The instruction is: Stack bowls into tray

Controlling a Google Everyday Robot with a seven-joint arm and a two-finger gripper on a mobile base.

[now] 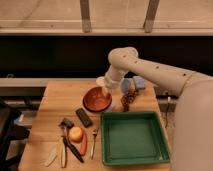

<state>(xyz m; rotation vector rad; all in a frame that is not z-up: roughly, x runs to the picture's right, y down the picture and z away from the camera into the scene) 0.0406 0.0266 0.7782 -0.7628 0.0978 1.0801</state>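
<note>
A robot's white arm point(145, 70) is reaching in from the right over a wooden counter point(60, 100) and bending down from its elbow, with the tool point(106, 91) meeting the far right rim of the orange-red bowl point(96, 100). Whether the tool is gripping that rim or only touching it cannot be told, as its tip is blending into the bowl's edge. The bowl is near the middle of the counter with its darker inside facing the camera, just beyond the far left corner of the green tray point(135, 137) and outside it. The tray is lying flat at the near right of the counter, its raised rim running all the way around a bare floor. A small black block point(83, 117) is lying between the bowl and the near edge, just left of the tray. Nearer the camera, a round yellow-and-red fruit point(75, 133) is resting among a scatter of utensils, and a fork point(94, 142) is lying alongside the tray's left wall. A brown, knobbly cluster point(130, 98) is sitting to the right of the bowl, close to the tray's far rim, and pale blue items point(138, 82) are lying behind it under the arm.
</note>
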